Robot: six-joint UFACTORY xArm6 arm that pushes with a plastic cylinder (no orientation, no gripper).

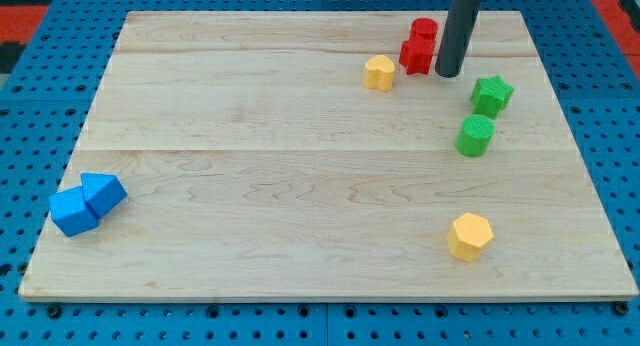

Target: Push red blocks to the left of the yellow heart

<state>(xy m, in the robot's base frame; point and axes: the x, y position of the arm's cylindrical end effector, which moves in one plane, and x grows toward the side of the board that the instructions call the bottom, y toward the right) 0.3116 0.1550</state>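
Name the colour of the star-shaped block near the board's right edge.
Green: the star block shows clearly in the camera view, just above a green cylinder.

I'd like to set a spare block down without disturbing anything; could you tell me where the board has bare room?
The widest bare patch runs across the middle, between the blue blocks at the view's left and the green blocks. It is crowded at the top right, where my tip sits just right of the red blocks and the yellow heart. A yellow hexagon occupies the lower right.

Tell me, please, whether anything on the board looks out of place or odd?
Only the two blue blocks: they sit at the view's left edge, one overhanging the wooden board. My tip stands just right of the red blocks.
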